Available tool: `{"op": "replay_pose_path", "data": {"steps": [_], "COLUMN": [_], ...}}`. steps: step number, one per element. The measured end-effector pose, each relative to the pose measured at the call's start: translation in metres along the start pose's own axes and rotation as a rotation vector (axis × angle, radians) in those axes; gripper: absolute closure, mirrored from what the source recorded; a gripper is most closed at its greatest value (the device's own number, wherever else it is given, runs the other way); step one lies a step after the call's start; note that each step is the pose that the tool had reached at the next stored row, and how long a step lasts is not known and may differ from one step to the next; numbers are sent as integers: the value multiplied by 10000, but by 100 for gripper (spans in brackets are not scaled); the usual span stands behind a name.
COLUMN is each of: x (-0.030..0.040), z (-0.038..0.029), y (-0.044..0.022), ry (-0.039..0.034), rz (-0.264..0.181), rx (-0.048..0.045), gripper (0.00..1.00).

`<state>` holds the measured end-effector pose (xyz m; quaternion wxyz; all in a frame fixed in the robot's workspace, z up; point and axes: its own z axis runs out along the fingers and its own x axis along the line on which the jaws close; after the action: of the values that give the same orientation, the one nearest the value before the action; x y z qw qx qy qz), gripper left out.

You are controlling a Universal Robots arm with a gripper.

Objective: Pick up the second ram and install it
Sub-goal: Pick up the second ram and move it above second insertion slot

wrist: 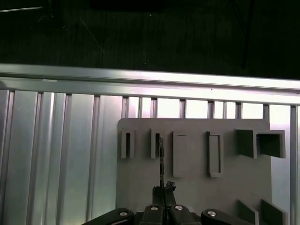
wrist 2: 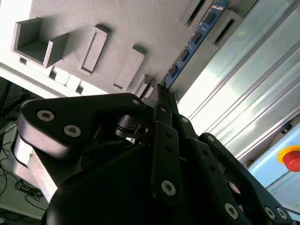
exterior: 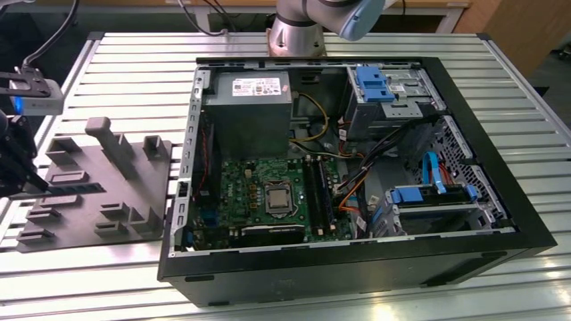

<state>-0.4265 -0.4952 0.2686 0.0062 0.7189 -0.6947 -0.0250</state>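
Note:
The second ram [wrist 2: 194, 40] is a thin blue circuit board with small dark chips. It is held above the grey holder tray [wrist 2: 136, 28]. My gripper [wrist 2: 164, 89] is shut on its near end, with the black fingers pressed together around the board. In the first wrist view the ram [wrist: 161, 159] shows edge-on, running out from my gripper [wrist: 164, 188]. In the exterior view my gripper [exterior: 34, 187] is at the far left over the tray [exterior: 125, 194], and the ram [exterior: 68, 200] is a bluish strip beside it.
The open computer case [exterior: 357, 267] stands at the exterior view's right, holding the green motherboard [exterior: 259, 187], its long black memory slots [exterior: 317, 190], the grey power-supply box [exterior: 250, 107] and the drive bays [exterior: 392, 90]. Raised blocks [exterior: 105, 137] stand on the tray. A red button [wrist 2: 291, 157] sits beyond the slatted table.

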Motion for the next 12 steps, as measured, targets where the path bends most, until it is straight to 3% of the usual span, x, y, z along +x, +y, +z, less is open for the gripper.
{"op": "replay_pose_path", "data": {"steps": [12], "x": [-3], "z": [-110], "y": [6], "ry": [0], "rz": [1], "rx": [3], "gripper": [89]}}
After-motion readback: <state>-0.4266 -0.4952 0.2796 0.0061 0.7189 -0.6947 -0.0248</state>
